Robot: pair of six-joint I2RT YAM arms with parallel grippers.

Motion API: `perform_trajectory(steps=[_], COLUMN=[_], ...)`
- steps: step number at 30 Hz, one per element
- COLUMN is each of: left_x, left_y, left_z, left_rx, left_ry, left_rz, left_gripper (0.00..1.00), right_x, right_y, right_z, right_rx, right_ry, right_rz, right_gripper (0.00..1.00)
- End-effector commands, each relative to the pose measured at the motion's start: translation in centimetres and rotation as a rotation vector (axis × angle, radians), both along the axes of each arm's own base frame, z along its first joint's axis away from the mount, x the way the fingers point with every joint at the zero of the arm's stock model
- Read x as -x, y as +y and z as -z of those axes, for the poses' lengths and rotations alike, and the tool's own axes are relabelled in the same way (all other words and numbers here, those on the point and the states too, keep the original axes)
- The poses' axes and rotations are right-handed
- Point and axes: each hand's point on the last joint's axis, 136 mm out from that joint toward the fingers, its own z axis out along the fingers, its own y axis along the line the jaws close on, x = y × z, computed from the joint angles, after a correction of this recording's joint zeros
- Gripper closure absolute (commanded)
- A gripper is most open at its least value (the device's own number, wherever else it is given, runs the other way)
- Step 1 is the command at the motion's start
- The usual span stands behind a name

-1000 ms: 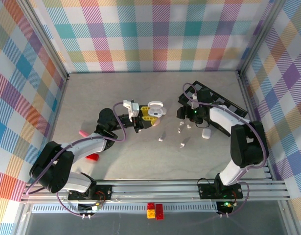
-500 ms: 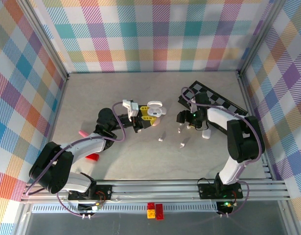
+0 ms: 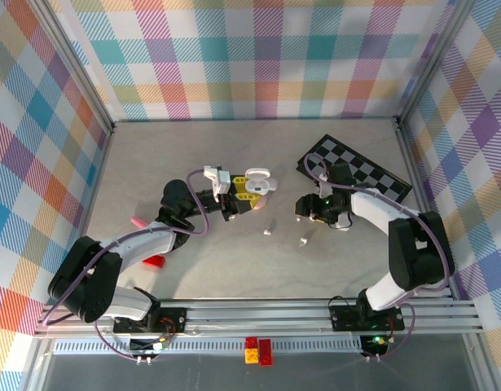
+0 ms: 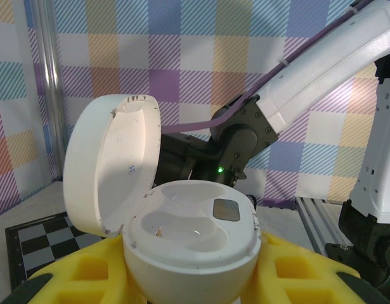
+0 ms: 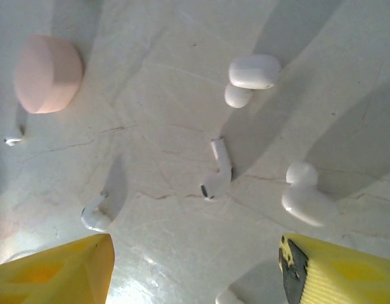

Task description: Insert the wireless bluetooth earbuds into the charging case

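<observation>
Left pincer [image 3: 248, 194] clamped on the open white charging case [image 4: 191, 244], lid [image 4: 112, 171] flipped up, held out mid-table. Right pincer [image 5: 195, 272] spread wide w/ nothing btwn the yellow fingers [image 5: 55, 272], hanging low over the table [image 5: 150, 38]. Earbuds [image 5: 217, 171] lying loose on the table right under it, stemmed one roughly centred btwn the tips. Pink case [image 5: 47, 73] off to one side.

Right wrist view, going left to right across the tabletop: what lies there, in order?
pink case → stemmed earbud → second stemmed earbud → stubby white earbud
</observation>
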Motion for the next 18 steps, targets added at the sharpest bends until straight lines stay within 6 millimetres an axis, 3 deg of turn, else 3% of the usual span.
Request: perform_trajectory(steps=[1,6,13,18], left_x=[0.7,0.8,0.8,0.9], left_y=[0.6,0.7,1.2,1.6], left_z=[-1.4,-1.2,-0.9,-0.6], left_rx=[0.018,0.013,0.010,0.001], left_ry=[-0.061,-0.060,-0.055,-0.052], left_rz=[0.007,0.001,-0.017,-0.030], left_gripper=[0.66,0.66,0.66,0.66], right_x=[0.4,-1.5,-6.0,-6.8], right_y=[-0.4,-0.2,0.9,1.8], right_z=[-0.3,-0.4,0.5,1.6], right_rx=[0.021,0.029,0.040,0.003], right_ry=[-0.020,-0.051,-0.055,0.018], right_rz=[0.009,0.016,-0.004,0.018], right_gripper=[0.31,0.29,0.29,0.30])
